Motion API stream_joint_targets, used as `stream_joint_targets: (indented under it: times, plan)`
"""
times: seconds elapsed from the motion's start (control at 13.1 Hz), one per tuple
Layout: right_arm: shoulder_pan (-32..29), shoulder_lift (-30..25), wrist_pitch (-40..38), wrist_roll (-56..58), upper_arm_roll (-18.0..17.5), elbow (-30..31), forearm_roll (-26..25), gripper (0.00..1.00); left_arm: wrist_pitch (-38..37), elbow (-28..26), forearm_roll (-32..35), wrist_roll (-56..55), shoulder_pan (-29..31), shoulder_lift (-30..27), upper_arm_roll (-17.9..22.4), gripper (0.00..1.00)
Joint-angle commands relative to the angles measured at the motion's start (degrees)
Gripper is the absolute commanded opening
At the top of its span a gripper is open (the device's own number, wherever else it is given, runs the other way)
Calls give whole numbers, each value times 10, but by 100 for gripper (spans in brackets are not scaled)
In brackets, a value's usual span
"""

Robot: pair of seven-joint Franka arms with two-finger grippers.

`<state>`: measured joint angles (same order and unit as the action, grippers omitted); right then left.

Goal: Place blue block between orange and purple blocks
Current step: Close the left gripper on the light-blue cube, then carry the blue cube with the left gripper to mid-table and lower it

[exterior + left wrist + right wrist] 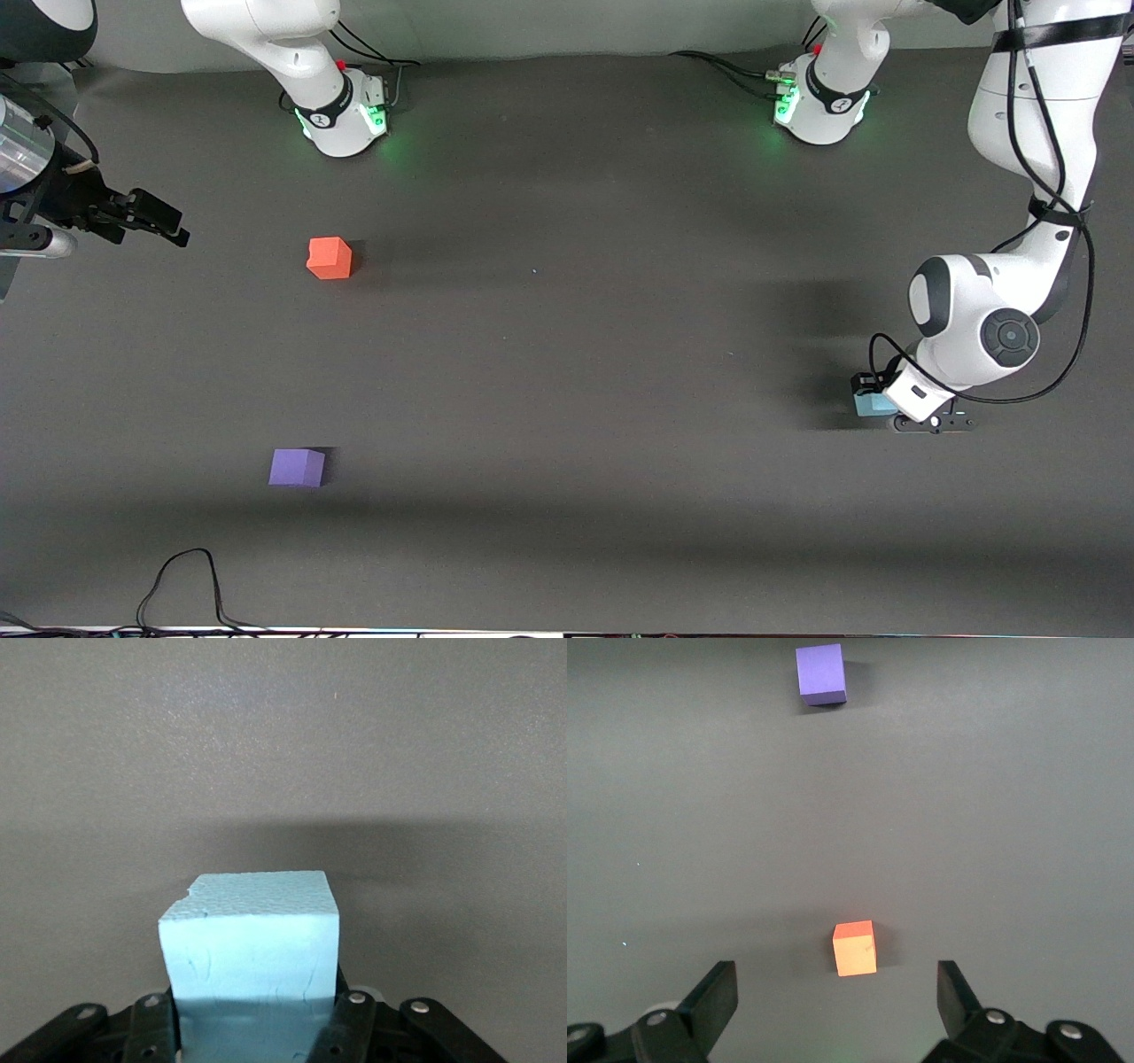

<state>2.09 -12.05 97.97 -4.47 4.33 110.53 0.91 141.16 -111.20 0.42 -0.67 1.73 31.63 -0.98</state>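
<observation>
The blue block (873, 405) sits low at the left arm's end of the table, between the fingers of my left gripper (881, 415). In the left wrist view the block (252, 939) fills the gap and both black fingers (353, 1019) press on its sides. The orange block (330, 258) and the purple block (297, 467) lie toward the right arm's end, the purple one nearer the front camera. My right gripper (168, 226) hangs open and empty over that end of the table. Its wrist view shows the orange block (855, 950) and the purple block (821, 673) past the open gripper (837, 992).
A dark grey mat (567, 354) covers the table. The two arm bases (345, 115) stand along its farthest edge. A black cable (186, 576) loops onto the nearest edge, close to the purple block.
</observation>
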Motion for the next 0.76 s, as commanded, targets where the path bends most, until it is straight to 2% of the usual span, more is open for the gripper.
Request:
stream_joint_targets:
  times: [0.0, 0.15, 0.38, 0.53, 0.69]
  plan:
    - [-1, -9, 12, 14, 3, 10, 12, 100, -23, 10, 3, -7, -2, -20, 3, 45]
    - [-1, -11, 13, 14, 6, 10, 13, 100, -151, 85, 3, -6, 0, -52, 2, 45]
    - [0, -15, 12, 13, 17, 10, 17, 100, -391, 251, 0, -18, -9, -61, -5, 46]
    - [0, -14, 18, 14, 22, 7, 23, 100, -469, 317, -5, -69, -50, -65, -6, 45]
    - [0, -14, 21, 14, 20, 9, 23, 100, -486, 349, -16, -157, -121, -66, -6, 45]
